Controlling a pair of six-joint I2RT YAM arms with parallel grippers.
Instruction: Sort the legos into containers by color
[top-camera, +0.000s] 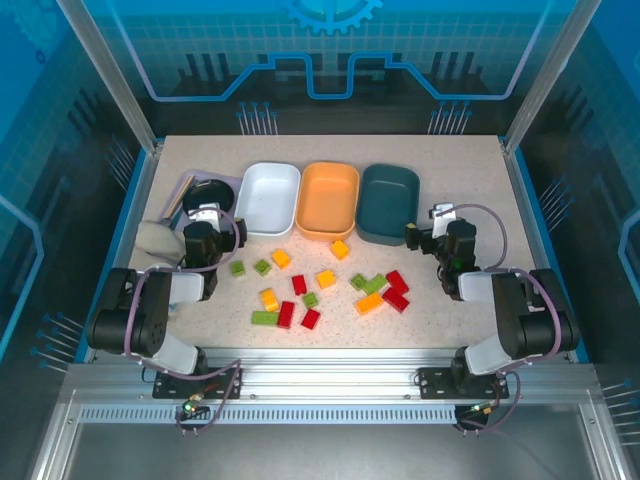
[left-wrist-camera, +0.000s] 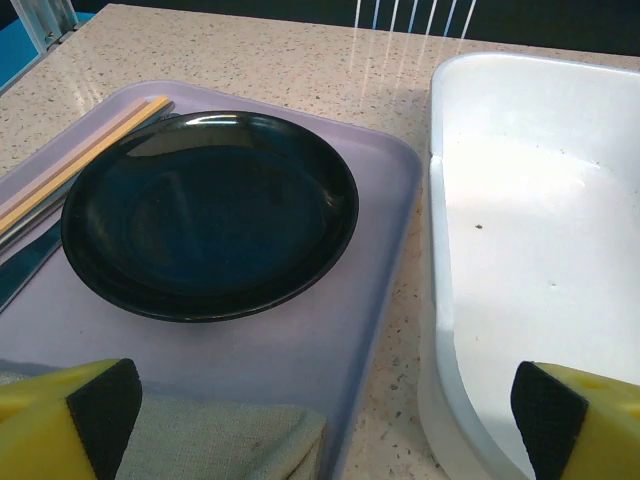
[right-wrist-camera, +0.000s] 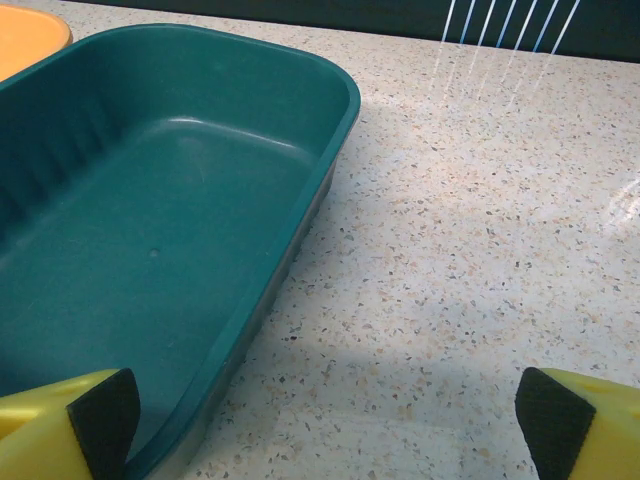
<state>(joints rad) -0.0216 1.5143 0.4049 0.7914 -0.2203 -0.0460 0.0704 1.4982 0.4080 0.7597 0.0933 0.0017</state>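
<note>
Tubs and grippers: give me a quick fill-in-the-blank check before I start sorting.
Between the white tub and the teal tub sits the ____ tub.
Of the bricks, ____ lie in the teal tub.
The tub nearest the black plate is ____.
The left gripper and the right gripper both stand ____.
Missing: orange; none; white; open.

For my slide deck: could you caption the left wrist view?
Open left gripper faces a black plate on a lilac tray, with the white tub alongside.
</note>
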